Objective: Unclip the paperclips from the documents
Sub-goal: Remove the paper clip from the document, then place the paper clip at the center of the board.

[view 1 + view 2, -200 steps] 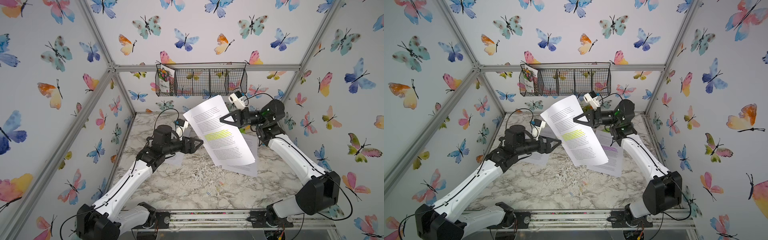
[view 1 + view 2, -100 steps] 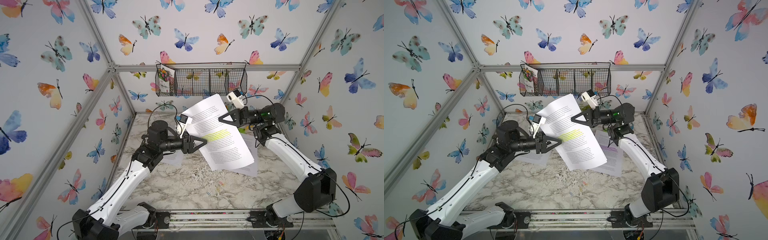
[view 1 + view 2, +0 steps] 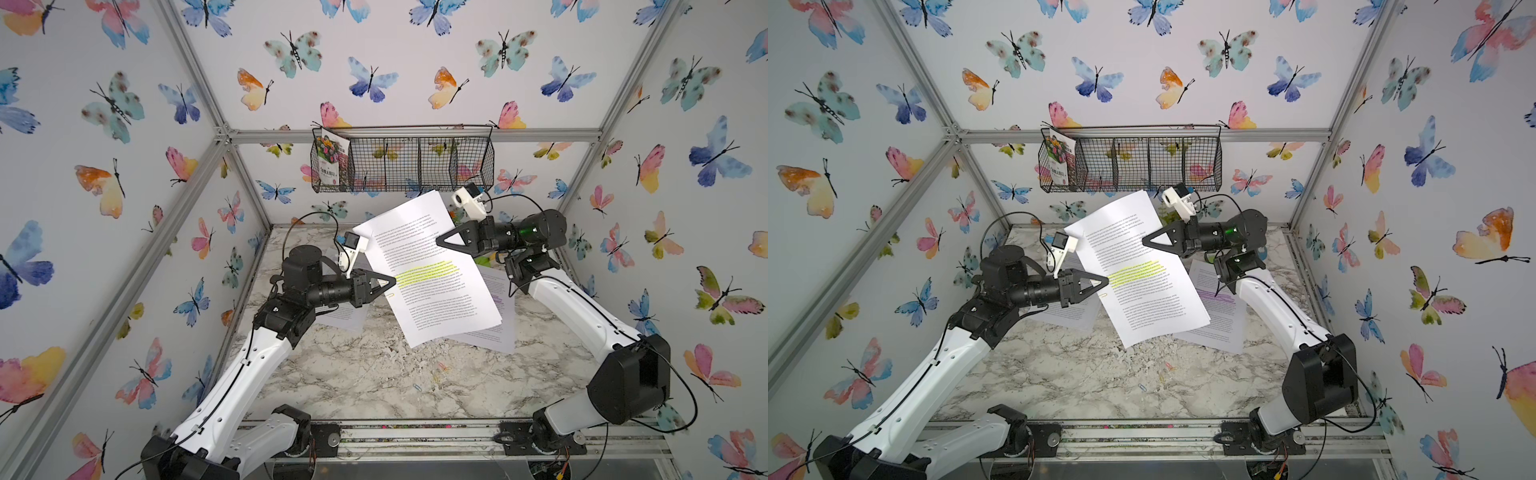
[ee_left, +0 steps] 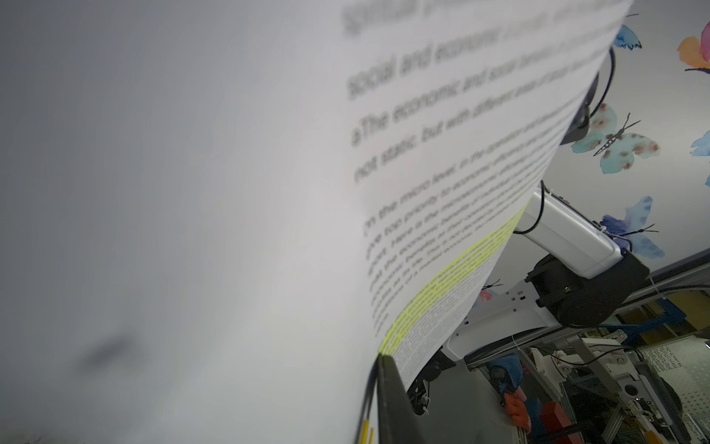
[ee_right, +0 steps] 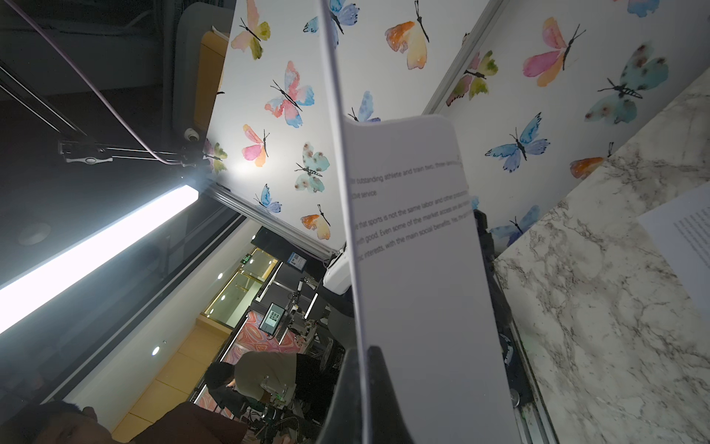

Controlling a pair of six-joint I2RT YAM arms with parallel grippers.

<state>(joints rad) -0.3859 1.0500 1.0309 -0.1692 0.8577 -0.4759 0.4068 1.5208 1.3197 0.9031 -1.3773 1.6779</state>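
Your right gripper [image 3: 438,241] is clamped on one side edge of the yellow-highlighted document [image 3: 436,299], holding it tilted in the air above the marble table [image 3: 353,374]. Your left gripper [image 3: 392,283] is closing on the opposite edge at the highlight band, with a yellow paperclip [image 3: 390,295] just beside its tips. A purple-highlighted document [image 3: 496,316] lies flat beneath. Loose paperclips [image 3: 417,387] dot the table.

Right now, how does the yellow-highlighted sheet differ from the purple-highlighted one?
The yellow-highlighted sheet hangs tilted in the air, pinched by the right gripper; the purple-highlighted sheet lies flat on the table. The yellow one is in front; the purple one is partly hidden behind it. Both are white pages of dense black print.
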